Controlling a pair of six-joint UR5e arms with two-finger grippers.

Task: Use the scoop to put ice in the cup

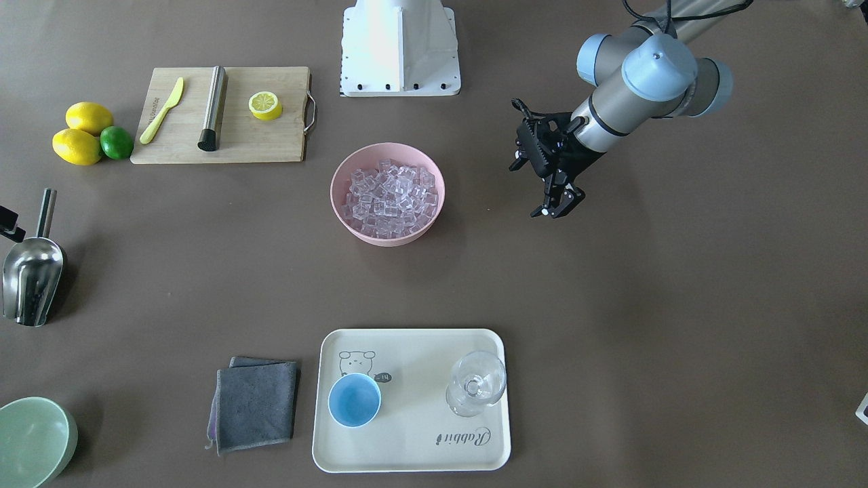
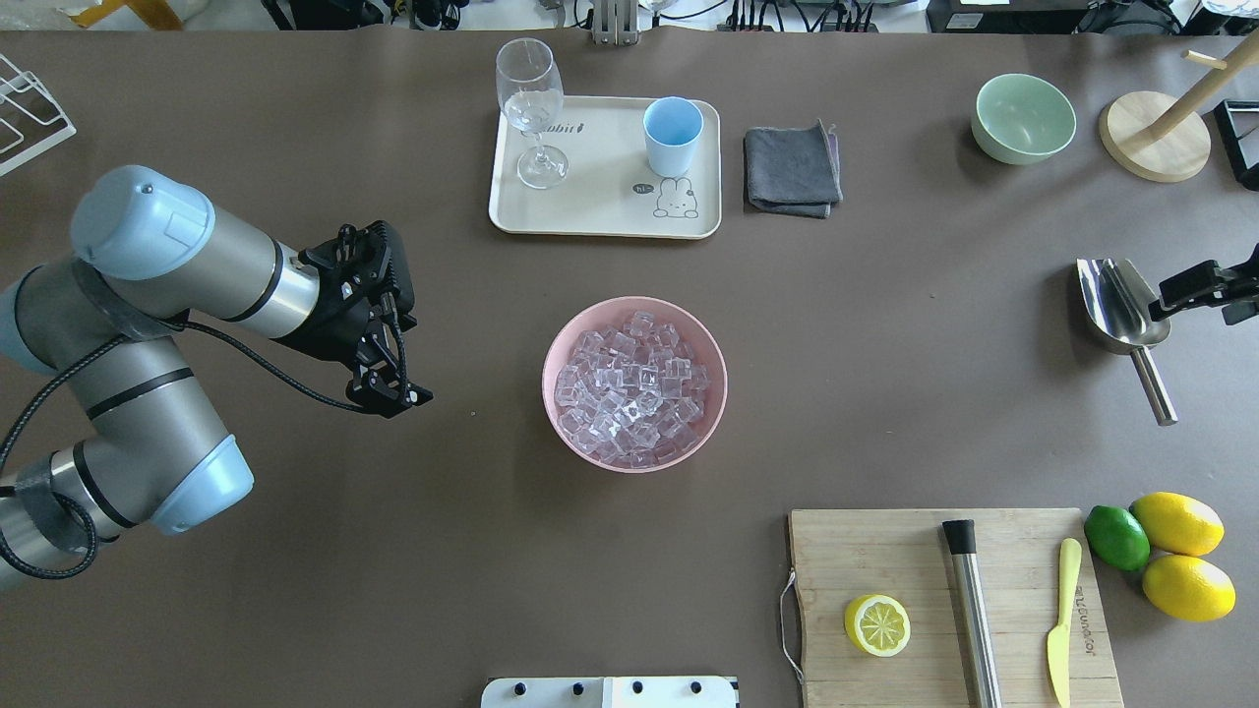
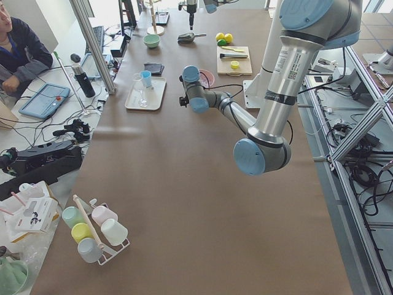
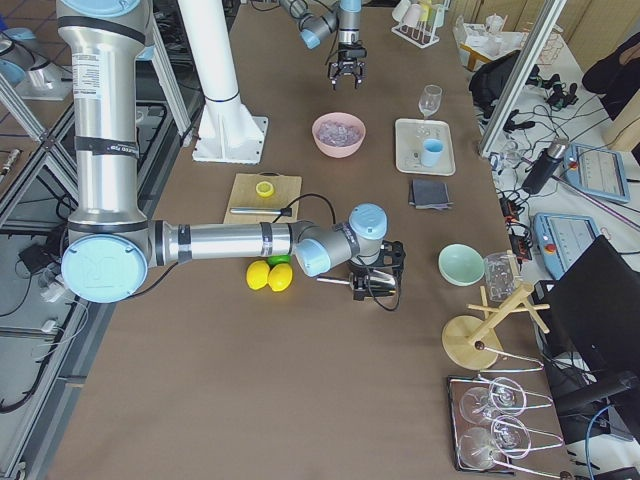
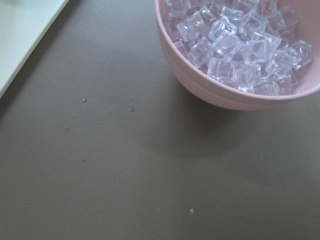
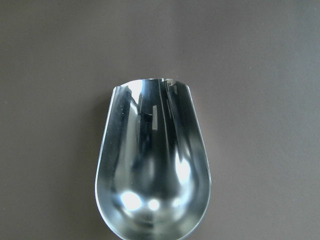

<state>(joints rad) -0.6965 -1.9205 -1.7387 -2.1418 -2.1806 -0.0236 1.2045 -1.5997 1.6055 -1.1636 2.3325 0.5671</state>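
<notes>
The ice (image 2: 634,388) is heaped in a pink bowl (image 2: 629,462) at the table's middle; it also shows in the left wrist view (image 5: 240,45). The light-blue cup (image 2: 673,133) stands empty on a cream tray (image 2: 590,197) at the far side. The steel scoop (image 2: 1116,315) lies flat on the table at the right, handle toward the robot, and fills the right wrist view (image 6: 152,175). My right gripper (image 2: 1215,290) hovers beside its trough at the view's edge, apparently open, holding nothing. My left gripper (image 2: 393,395) is open and empty, left of the bowl.
A stemmed glass (image 2: 531,108) shares the tray. A grey cloth (image 2: 792,167) and a pale-green bowl (image 2: 1023,118) lie to its right. A cutting board (image 2: 885,551) with half a lemon, a steel cylinder and a knife sits near right, beside lemons and a lime.
</notes>
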